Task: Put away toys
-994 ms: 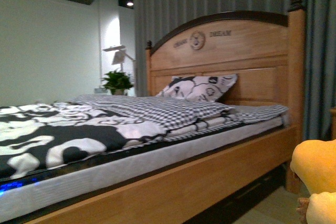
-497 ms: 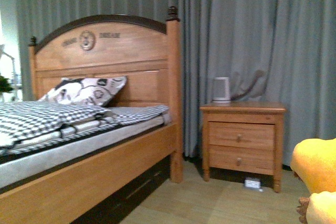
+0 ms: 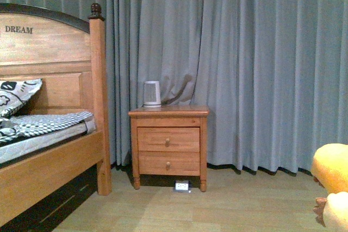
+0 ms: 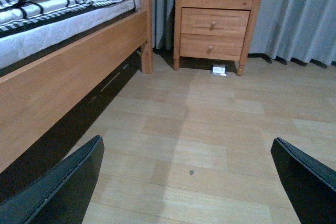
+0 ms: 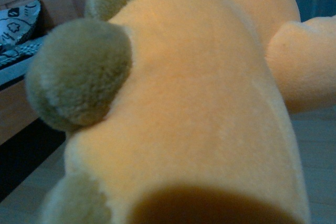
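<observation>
Dim, even room light with a bluish cast. Deep shadow lies under the bed (image 3: 43, 172). Ahead of the left gripper (image 4: 187, 141) the floor (image 4: 220, 103) shows a pale sheen. The plush (image 5: 199, 103) is close and blurred.

Front, left wrist toward nightstand (image 3: 168, 139) — right wrist against plush (image 5: 199, 103)

The nightstand (image 3: 169, 145) stands just right of the bed (image 3: 49, 161), the curtain (image 3: 244, 69) behind both. A white speaker-like device sits on it, a socket block (image 3: 181, 186) on the floor (image 3: 244, 205) beneath, and the plush toy (image 3: 331, 169) is far right.
</observation>
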